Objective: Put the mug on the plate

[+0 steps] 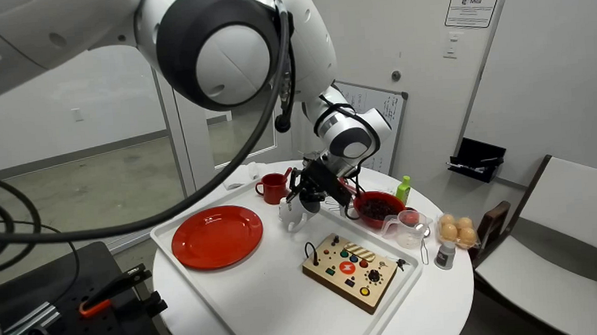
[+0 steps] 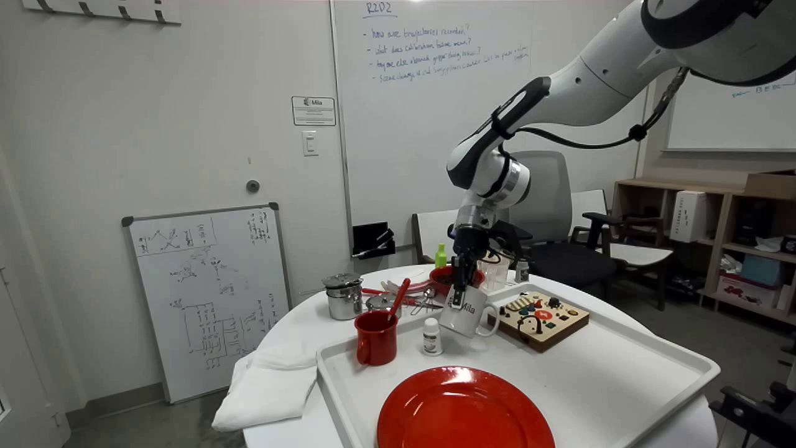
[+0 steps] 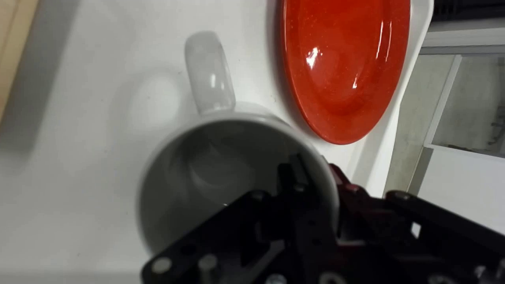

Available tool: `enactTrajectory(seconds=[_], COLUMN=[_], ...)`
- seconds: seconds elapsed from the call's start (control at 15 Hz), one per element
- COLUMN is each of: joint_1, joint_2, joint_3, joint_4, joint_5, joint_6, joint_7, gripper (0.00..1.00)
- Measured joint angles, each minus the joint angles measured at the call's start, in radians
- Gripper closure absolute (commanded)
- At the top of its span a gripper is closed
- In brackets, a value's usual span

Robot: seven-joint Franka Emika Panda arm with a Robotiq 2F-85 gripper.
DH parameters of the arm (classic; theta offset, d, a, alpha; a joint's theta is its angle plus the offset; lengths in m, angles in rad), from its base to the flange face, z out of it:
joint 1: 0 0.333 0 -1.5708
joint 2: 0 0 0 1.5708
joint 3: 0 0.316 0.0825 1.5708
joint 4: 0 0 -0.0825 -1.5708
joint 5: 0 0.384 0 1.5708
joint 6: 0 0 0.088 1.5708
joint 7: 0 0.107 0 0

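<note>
The whitish mug (image 2: 466, 316) is tilted at the back of the white tray, and it also shows in an exterior view (image 1: 297, 217). In the wrist view I look down into the mug (image 3: 221, 165), with its handle pointing up in the picture. My gripper (image 3: 315, 173) is shut on the mug's wall, one finger inside and one outside the rim. The gripper (image 2: 459, 298) comes from above. Whether the mug's base touches the tray is hard to tell. The large red plate (image 1: 217, 237) lies flat on the tray, apart from the mug; it also shows in an exterior view (image 2: 463, 414) and the wrist view (image 3: 347, 71).
A small white bottle (image 2: 432, 339) stands close beside the mug. A red mug (image 2: 376, 339) with a red spoon is near it. A wooden button box (image 1: 350, 273) lies on the tray (image 1: 286, 298). A red bowl (image 1: 379, 209) and clear measuring cup (image 1: 410, 230) stand behind.
</note>
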Motion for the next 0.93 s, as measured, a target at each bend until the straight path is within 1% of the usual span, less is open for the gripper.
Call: enactTrajectory(seconds=[0.93], joint_1=[0.013], joint_2=[-0.152], joint_3=[0.003], joint_4=[-0.209], joint_5=[0.011], joint_6=[-0.053], joint_7=[-0.015], gripper=[0.91])
